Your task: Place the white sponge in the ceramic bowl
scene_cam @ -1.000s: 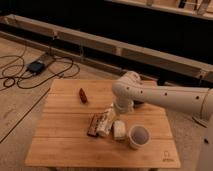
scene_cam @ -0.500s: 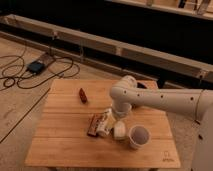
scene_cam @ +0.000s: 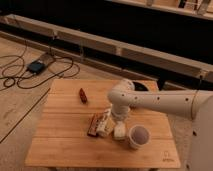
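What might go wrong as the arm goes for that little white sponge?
Crowding: the white sponge lies tight between the white bottle and the white cup. The gripper, hovering just above it, might knock or grab a neighbour instead.

Delivery: the ceramic bowl sits at the table's far edge, mostly hidden behind the arm, so the drop might miss it.

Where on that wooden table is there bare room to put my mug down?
The table's left part, left of the red item and brown packet, is bare, as is the front strip. Crowded: the middle, where the claw is by the white sponge, between bottle and cup.
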Motion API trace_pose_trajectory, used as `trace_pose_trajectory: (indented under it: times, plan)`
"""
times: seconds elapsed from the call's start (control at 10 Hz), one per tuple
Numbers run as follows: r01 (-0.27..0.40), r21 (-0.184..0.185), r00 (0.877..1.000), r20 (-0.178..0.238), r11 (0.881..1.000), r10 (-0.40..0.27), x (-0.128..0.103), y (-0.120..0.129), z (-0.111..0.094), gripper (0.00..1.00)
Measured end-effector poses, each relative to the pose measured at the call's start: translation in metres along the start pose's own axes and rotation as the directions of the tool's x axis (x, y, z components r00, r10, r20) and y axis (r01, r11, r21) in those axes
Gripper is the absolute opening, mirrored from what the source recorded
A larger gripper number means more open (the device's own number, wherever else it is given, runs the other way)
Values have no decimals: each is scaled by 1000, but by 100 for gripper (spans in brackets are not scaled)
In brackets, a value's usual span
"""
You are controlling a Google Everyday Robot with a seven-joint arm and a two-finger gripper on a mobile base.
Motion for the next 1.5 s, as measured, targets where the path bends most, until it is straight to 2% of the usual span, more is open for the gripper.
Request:
trace_pose_trajectory:
  times: [0.4,0.9,1.0,1.5]
  plan:
    - [0,-11,1000,5,1000,0,-2,6,17,80]
    - [42,-26,998,45,999,-41,0,8,39,79]
    - [45,-30,998,52,999,-44,1,8,41,76]
    - [12,-35,997,76,999,-9,6,12,42,24]
